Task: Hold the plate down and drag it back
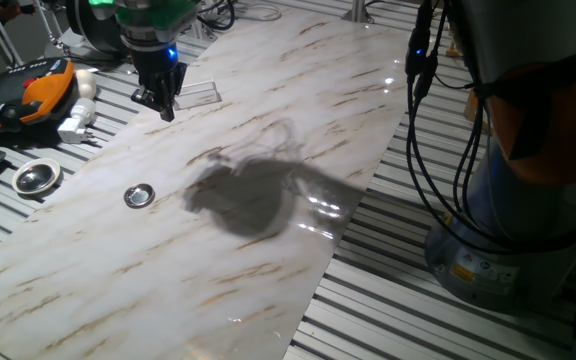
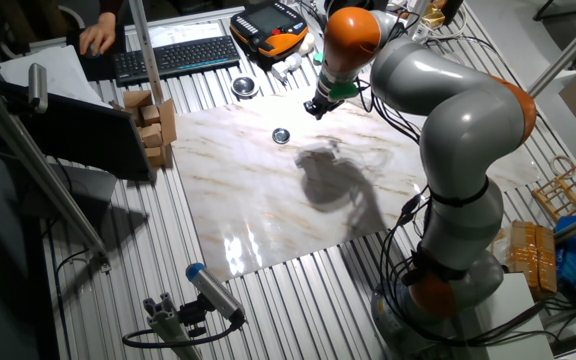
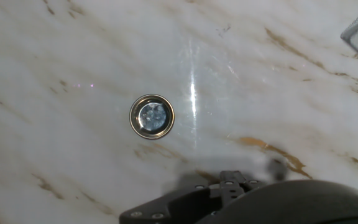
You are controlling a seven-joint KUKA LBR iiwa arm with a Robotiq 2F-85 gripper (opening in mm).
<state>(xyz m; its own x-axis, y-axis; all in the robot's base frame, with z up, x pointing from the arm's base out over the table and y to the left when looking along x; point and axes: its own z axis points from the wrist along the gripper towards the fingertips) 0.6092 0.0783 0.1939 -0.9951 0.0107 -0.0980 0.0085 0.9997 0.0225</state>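
The plate (image 1: 139, 195) is a small shiny silver disc with a raised rim and darker centre, lying flat on the marble board (image 1: 268, 120). It also shows in the other fixed view (image 2: 281, 135) and, left of centre, in the hand view (image 3: 152, 116). My gripper (image 1: 158, 105) hangs above the board at its far side, well away from the plate and not touching it. It also shows in the other fixed view (image 2: 313, 108). In the hand view the fingers (image 3: 235, 180) sit together at the bottom edge and hold nothing.
A larger round metal dish (image 1: 36, 177) lies on the slatted table left of the board. A clear flat rectangular piece (image 1: 196, 95) lies beside the gripper. An orange-black pendant (image 1: 28, 92) and white plugs (image 1: 78, 115) are at the far left. The robot base (image 1: 513, 200) stands at the right.
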